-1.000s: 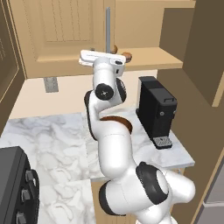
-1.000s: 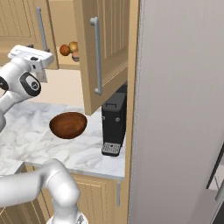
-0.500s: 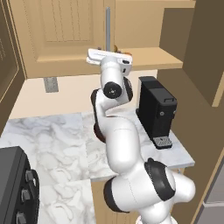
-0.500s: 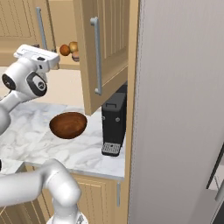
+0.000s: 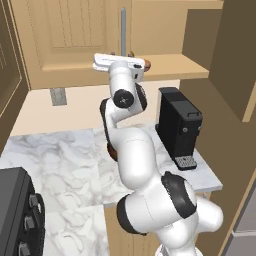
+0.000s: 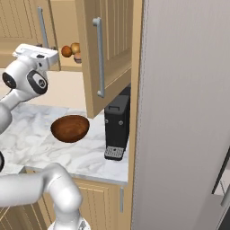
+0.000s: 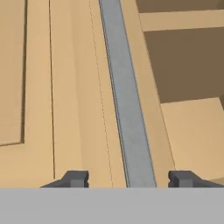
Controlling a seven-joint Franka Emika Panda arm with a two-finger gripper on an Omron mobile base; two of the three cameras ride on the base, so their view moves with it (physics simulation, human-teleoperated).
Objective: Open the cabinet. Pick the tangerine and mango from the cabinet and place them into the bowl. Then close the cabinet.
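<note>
The light tan cabinet has its right door [image 6: 108,54] swung open and its left door [image 5: 75,35] shut. On its shelf sit the orange tangerine [image 6: 66,50] and, just right of it, the yellowish mango [image 6: 75,46]. My gripper [image 7: 130,178] is up at the left door, and its open jaws straddle that door's silver bar handle [image 7: 127,109] with a gap on each side. The hand [image 5: 120,62] sits at the foot of the handle [image 5: 122,27]. The reddish-brown bowl [image 6: 69,128] rests empty on the marble counter [image 6: 27,143], below the shelf.
A black coffee machine [image 5: 180,127] stands on the counter's right end under the open door. A dark appliance [image 5: 15,215] sits at the counter's near left. Another pinkish fruit [image 6: 79,57] lies by the mango. A tall grey panel [image 6: 179,112] stands at the right.
The arm's elbow has swung right. The hand has lifted slightly, closer to the left door's handle.
</note>
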